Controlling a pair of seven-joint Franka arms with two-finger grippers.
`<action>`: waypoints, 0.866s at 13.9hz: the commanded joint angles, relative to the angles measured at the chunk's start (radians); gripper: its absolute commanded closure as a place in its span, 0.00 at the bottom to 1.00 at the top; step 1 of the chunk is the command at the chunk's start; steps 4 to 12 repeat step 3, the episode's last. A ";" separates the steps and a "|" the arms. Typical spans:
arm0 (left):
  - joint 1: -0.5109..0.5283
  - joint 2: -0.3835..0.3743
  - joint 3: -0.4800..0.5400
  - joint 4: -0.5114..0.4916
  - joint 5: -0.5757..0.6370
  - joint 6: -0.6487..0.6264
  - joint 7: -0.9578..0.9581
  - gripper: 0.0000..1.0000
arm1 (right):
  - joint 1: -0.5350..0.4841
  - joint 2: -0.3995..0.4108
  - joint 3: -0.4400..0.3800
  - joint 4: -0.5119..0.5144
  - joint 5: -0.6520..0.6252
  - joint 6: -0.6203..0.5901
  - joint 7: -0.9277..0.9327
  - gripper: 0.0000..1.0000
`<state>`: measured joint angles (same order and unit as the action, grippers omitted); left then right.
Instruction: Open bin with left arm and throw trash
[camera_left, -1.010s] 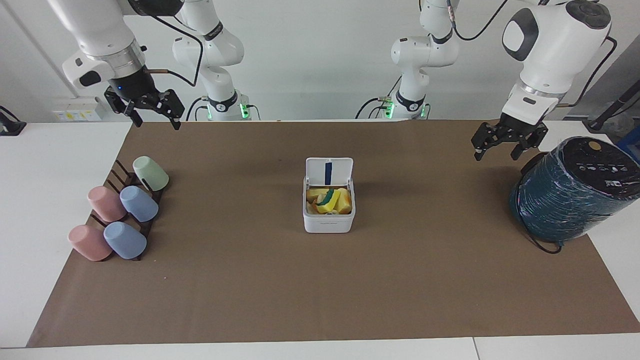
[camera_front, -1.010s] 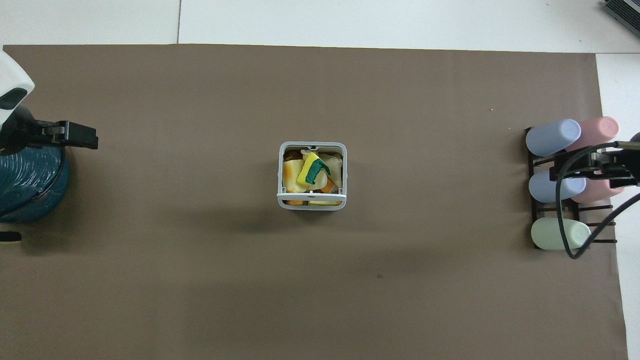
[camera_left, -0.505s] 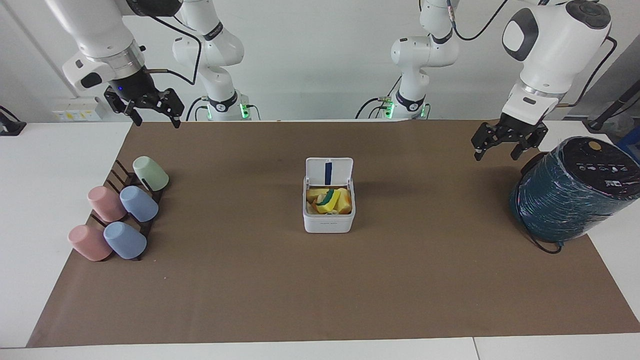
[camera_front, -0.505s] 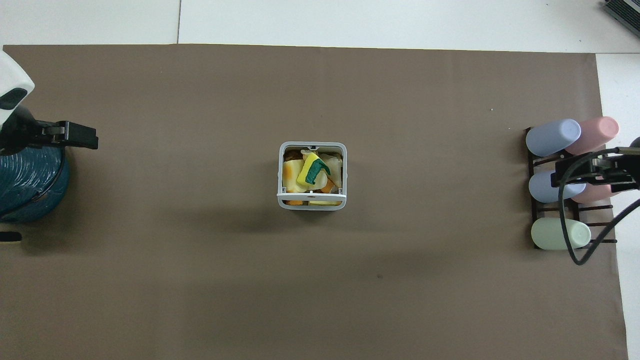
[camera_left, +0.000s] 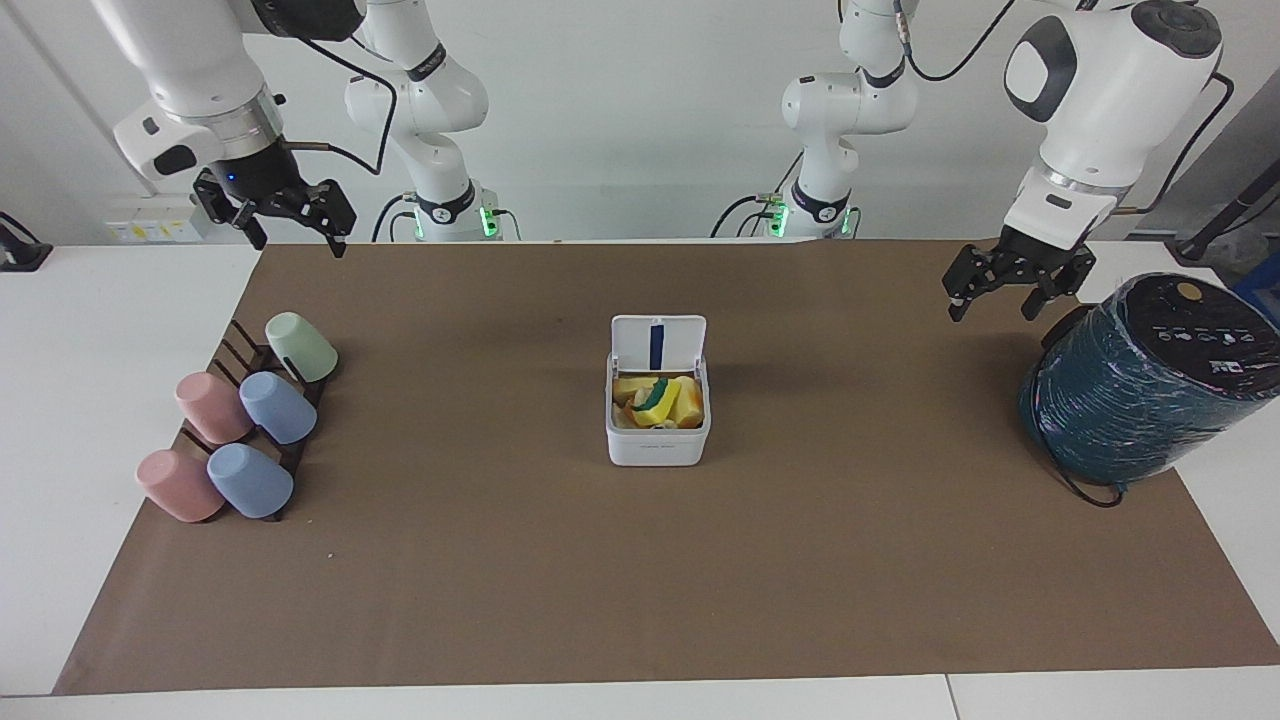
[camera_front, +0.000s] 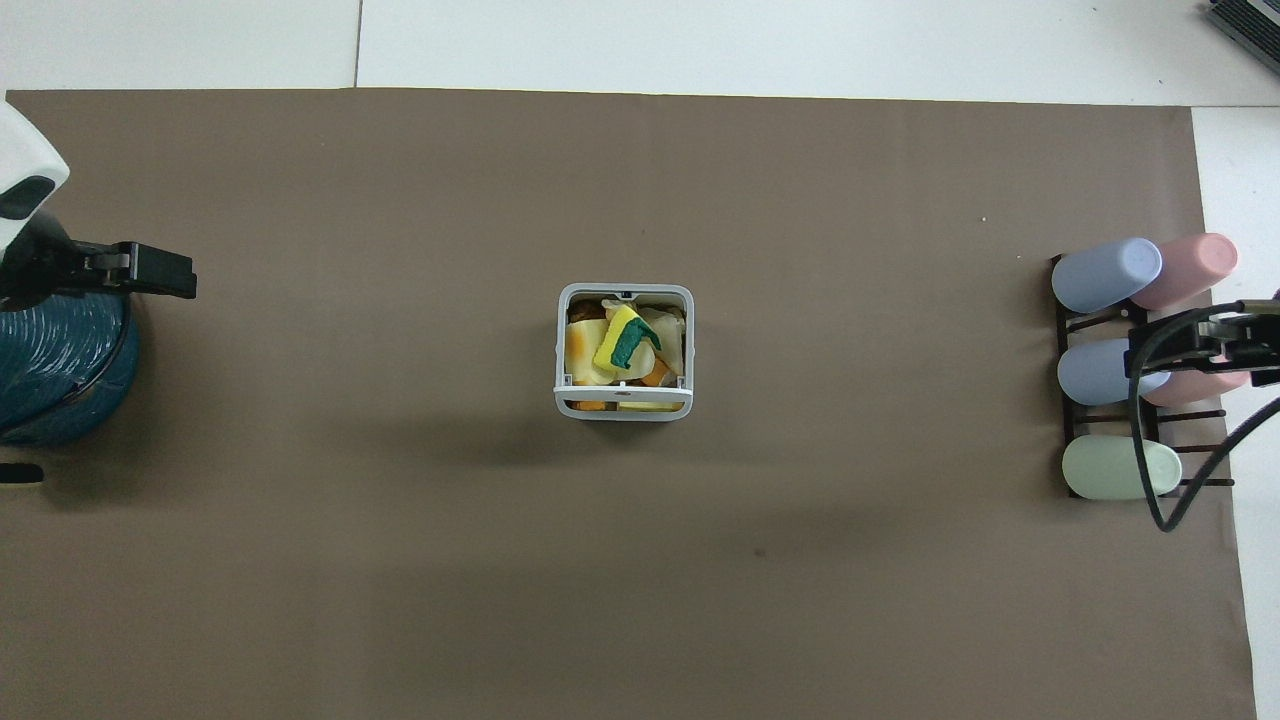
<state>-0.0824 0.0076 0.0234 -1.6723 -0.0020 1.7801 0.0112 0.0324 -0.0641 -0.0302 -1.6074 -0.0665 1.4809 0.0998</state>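
A brown mat (camera_left: 640, 560) is spread over the white desk (camera_left: 60, 400), and everything is carried on it. The largest thing, a dark teal wrapped cylinder (camera_left: 1140, 385), is set at the mat's edge at the left arm's end, tilted, with a dark cable at its foot. At the right arm's end a dark rack (camera_left: 235, 345) is laid near the mat's edge, and five cups are propped on it mouth-down: a green cup (camera_left: 301, 346) nearest the robots, then a pink cup (camera_left: 213, 406) beside a blue cup (camera_left: 278, 407), then another pink cup (camera_left: 178, 485) beside another blue cup (camera_left: 249, 480).

The bin (camera_left: 658, 442), a small white box, is placed at the middle of the mat. Its lid (camera_left: 658, 344) is raised upright on the side nearer the robots, a blue strip shown on its underside. The bin is filled with trash (camera_front: 622, 345): yellow and orange scraps, with a yellow-and-green sponge piece (camera_front: 625, 337) on top.

The left gripper (camera_left: 1008, 296) is held in the air over the mat beside the cylinder, fingers apart and holding nothing. The right gripper (camera_left: 290, 230) is held high over the mat's corner nearest the robots, fingers likewise apart and holding nothing.
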 joint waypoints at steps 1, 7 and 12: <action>0.007 -0.029 -0.002 -0.035 -0.012 0.013 -0.002 0.00 | -0.012 -0.026 0.006 -0.026 -0.015 0.004 -0.031 0.00; 0.007 -0.029 -0.002 -0.035 -0.012 0.013 -0.002 0.00 | -0.012 -0.025 0.006 -0.026 -0.010 0.013 -0.032 0.00; 0.007 -0.029 -0.002 -0.035 -0.012 0.013 -0.002 0.00 | -0.012 -0.025 0.006 -0.026 -0.010 0.013 -0.032 0.00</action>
